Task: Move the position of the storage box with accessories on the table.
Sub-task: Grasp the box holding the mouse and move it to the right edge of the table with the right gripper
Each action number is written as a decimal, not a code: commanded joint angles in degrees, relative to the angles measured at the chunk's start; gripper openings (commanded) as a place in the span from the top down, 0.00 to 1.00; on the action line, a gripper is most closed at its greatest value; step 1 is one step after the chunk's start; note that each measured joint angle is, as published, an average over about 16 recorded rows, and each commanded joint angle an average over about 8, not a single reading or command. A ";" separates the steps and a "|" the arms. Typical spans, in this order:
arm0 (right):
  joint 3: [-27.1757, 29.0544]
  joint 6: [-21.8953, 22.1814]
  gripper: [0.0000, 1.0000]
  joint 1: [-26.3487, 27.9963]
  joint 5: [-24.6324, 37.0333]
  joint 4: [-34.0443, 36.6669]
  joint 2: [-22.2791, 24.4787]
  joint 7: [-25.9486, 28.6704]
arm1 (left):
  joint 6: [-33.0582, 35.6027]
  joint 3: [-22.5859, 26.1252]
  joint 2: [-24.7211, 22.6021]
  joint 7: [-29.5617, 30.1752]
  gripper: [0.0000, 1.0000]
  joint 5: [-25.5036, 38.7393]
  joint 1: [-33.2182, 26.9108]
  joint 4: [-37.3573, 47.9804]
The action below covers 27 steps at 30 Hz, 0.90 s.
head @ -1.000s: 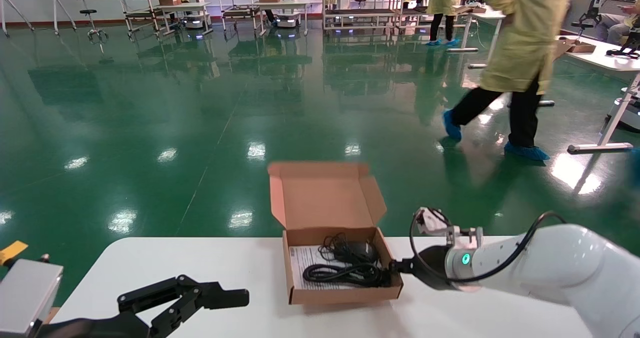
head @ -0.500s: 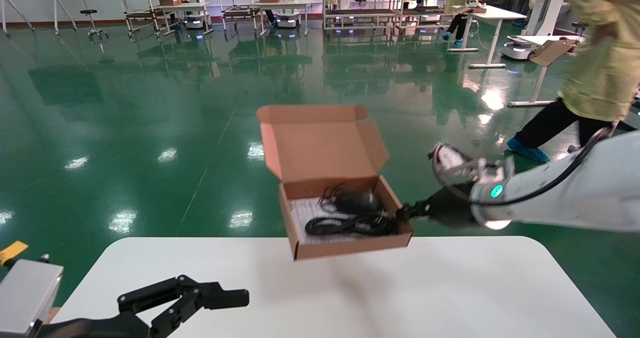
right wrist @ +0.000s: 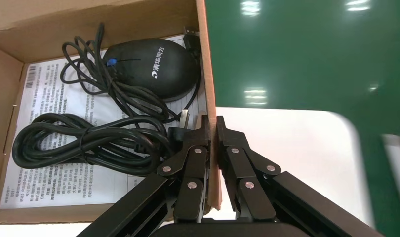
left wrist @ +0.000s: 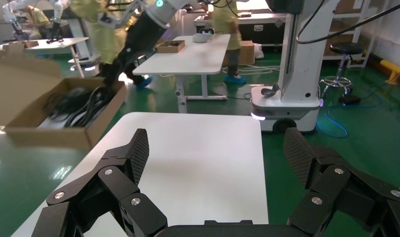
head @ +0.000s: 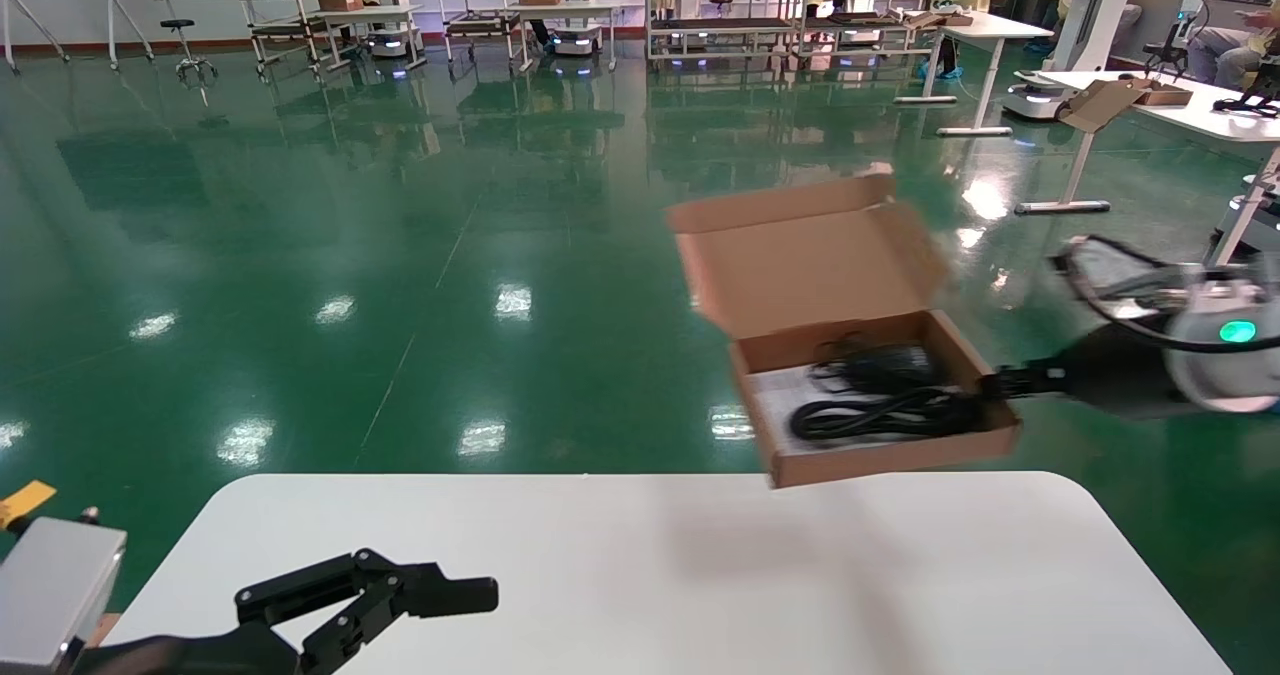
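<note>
- My right claw (right wrist: 211, 129) is clamped on the right side wall of the storage box (head: 868, 425), one finger inside and one outside.
- The storage box hangs in the air, lid flap up, above the tabletop's far part toward its 1 o'clock corner, tilted slightly.
- The black mouse (right wrist: 151, 64), coiled cable (right wrist: 84, 143) and paper sheet (right wrist: 60, 103) lie inside, the cable pressed near my inner finger.
- From the claw the box extends toward 9 o'clock, its long axis running left to right, so the weight hangs off one wall.
- My left claw (head: 400, 595) rests open at the tabletop's 7 o'clock corner, well apart from the box.
- I judge the set-down needs the box lowered to the tabletop and levelled.
</note>
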State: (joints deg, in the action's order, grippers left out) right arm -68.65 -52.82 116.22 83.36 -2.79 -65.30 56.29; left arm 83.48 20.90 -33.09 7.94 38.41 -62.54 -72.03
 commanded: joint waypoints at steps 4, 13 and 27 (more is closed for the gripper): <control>-0.55 2.23 1.00 0.00 0.88 1.70 2.70 -2.28 | 0.00 0.00 0.00 0.00 0.00 0.00 0.00 0.00; -0.84 11.29 1.00 -2.59 1.31 3.39 5.78 -3.95 | 0.00 0.01 0.00 0.00 0.00 0.00 0.00 0.00; 0.22 19.85 1.00 -10.50 -0.22 3.07 7.16 -4.52 | 0.00 0.01 0.00 0.00 0.00 -0.01 0.00 0.00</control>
State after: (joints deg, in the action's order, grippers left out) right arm -68.42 -32.97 105.80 83.12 0.30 -58.10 51.71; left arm 83.48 20.91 -33.09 7.93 38.41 -62.55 -72.03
